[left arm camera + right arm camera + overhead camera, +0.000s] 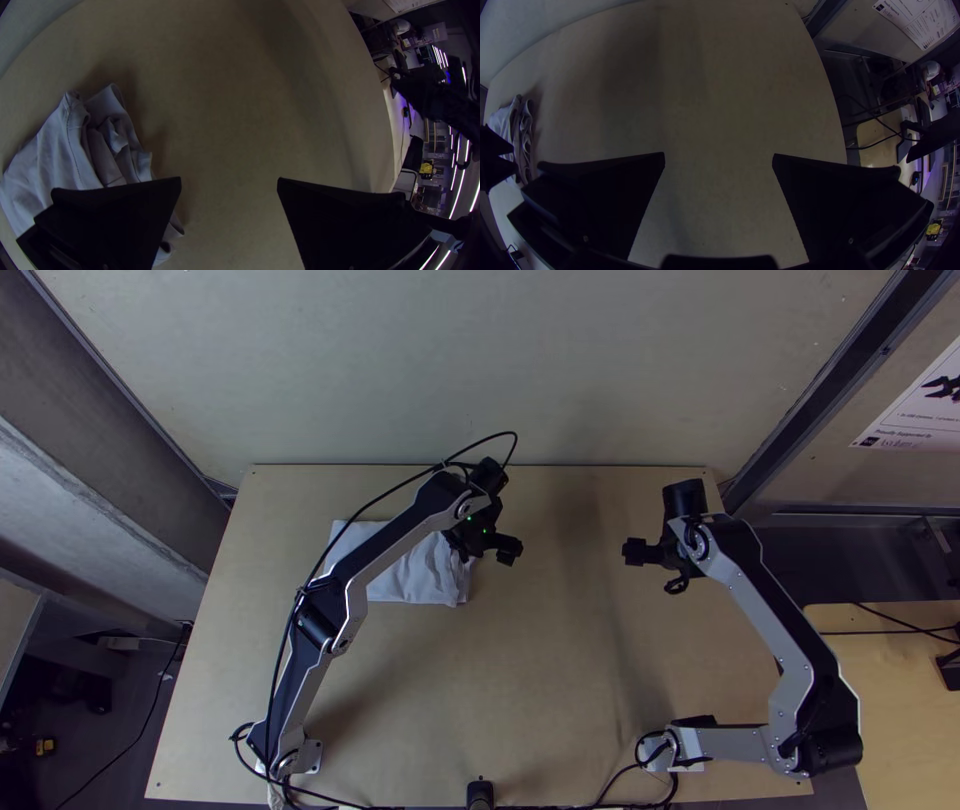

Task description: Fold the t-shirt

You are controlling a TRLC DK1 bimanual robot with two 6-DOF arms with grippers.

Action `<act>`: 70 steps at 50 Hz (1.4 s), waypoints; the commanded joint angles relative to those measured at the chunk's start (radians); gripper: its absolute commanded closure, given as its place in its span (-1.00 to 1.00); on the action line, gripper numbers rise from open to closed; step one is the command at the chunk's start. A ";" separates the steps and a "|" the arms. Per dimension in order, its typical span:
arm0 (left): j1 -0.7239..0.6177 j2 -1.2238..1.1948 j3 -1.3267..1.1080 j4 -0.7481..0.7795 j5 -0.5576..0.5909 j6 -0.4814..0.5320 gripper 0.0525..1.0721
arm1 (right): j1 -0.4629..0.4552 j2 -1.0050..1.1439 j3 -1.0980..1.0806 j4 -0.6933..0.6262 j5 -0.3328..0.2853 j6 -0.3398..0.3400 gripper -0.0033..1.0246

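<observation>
In the top view a pale grey-white t-shirt lies folded into a compact bundle on the table's left part, beneath the left arm. My left gripper is just off the bundle's right edge there. The left wrist view has the left gripper open, one finger overlapping the shirt, whose layered edge looks loose and crumpled. Over the table's right part is my right gripper, well apart from the cloth. Its fingers stand wide open in the right wrist view, the right gripper holding nothing.
The wooden table has bare surface between the two arms. A grey wall rises behind its far edge. Black cables run along the left arm and by the right arm's base. A small black post stands at the near edge.
</observation>
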 commanded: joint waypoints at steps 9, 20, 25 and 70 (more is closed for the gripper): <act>0.020 -0.016 0.006 -0.032 0.015 -0.019 -0.92 | -0.002 -0.068 -0.019 0.013 0.009 0.021 -0.93; 0.066 -0.179 -0.075 -0.032 -0.092 0.051 -0.92 | -0.017 -0.111 0.125 0.013 0.011 -0.025 -0.93; 0.118 -0.288 -0.096 -0.030 -0.114 0.097 -0.92 | -0.032 -0.111 0.223 0.013 0.009 -0.078 -0.93; 0.729 -1.480 -0.988 0.442 -0.201 0.507 -0.92 | -0.020 -0.556 0.339 0.243 0.009 -0.285 -0.92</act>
